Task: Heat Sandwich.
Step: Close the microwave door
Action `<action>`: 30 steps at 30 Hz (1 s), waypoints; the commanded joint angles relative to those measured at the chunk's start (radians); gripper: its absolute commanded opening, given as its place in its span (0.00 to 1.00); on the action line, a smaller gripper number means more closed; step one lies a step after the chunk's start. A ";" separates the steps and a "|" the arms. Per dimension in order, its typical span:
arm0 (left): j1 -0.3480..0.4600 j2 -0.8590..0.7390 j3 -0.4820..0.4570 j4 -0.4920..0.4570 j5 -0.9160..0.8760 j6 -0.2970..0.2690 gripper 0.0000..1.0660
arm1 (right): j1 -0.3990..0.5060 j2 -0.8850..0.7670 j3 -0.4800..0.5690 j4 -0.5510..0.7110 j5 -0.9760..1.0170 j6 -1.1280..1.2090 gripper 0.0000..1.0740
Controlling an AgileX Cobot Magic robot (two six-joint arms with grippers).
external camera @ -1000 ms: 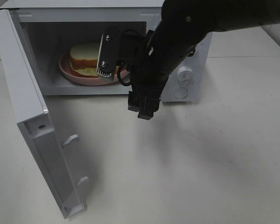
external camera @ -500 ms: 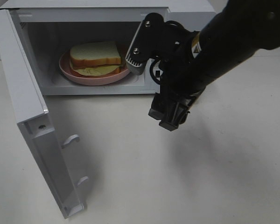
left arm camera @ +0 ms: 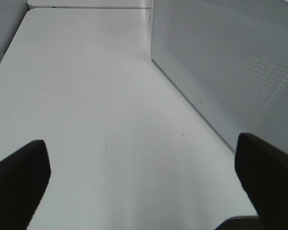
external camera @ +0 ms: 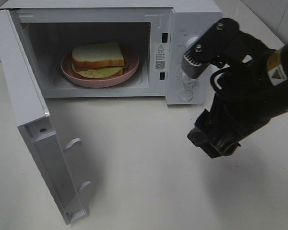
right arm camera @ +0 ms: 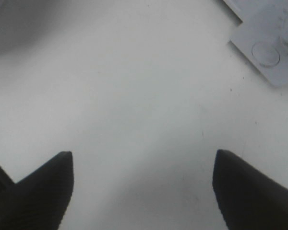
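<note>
Well, the sandwich (external camera: pixel 98 58) sits on its pink plate (external camera: pixel 69 72) inside the microwave (external camera: pixel 182 14), around the middle of the cavity and close to the front edge. The door (external camera: pixel 24 96) stands swung wide out to the left, so I judge that loading is done and that shutting the door and setting the heat are left.

Neither tool has hold of anything. The right gripper (right arm camera: pixel 141 163) hangs over the bare table (external camera: pixel 149 182) in front of the control panel (external camera: pixel 180 62), its jaws spread wide with only tabletop between them. The left gripper (left arm camera: pixel 140 141) is spread just as wide and is just as empty. It is low over the table beside a perforated white panel (left arm camera: pixel 230 62), which may be the door's face or the oven's side; I cannot tell which. From the high camera I cannot see the left arm at all.

What worries me is the door. A push far out on its free edge with spread fingers could slip off, or shove the whole light oven along the smooth table rather than turn the hinge. A soft push may leave the two latch hooks short of their slots, and then I would not expect the oven to start. The right arm's bulk is close to the panel, so a careless swing could knock a dial to the wrong setting. A hard slam could also jolt the plate and slide the top slice off its filling.
</note>
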 commanded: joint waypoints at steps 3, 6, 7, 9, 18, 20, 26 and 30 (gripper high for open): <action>0.001 -0.016 0.003 -0.003 -0.013 0.001 0.94 | 0.003 -0.111 0.027 -0.003 0.165 0.118 0.71; 0.001 -0.016 0.003 -0.003 -0.013 0.001 0.94 | 0.003 -0.149 0.027 -0.002 0.222 0.128 0.71; 0.001 -0.016 0.003 -0.003 -0.013 0.001 0.94 | 0.003 -0.187 0.027 -0.002 0.270 0.139 0.71; 0.001 -0.016 0.003 -0.003 -0.013 0.001 0.94 | 0.003 -0.222 0.027 -0.001 0.304 0.144 0.71; 0.001 -0.016 0.003 -0.003 -0.013 0.001 0.94 | 0.003 -0.378 0.027 0.000 0.452 0.145 0.71; 0.001 -0.016 0.003 -0.003 -0.013 0.001 0.94 | 0.003 -0.425 0.027 0.000 0.497 0.145 0.71; 0.001 -0.016 0.003 -0.003 -0.013 0.001 0.94 | 0.003 -0.500 0.027 0.000 0.551 0.147 0.71; 0.001 -0.016 0.003 -0.003 -0.013 0.001 0.94 | 0.003 -0.576 0.040 -0.001 0.572 0.159 0.71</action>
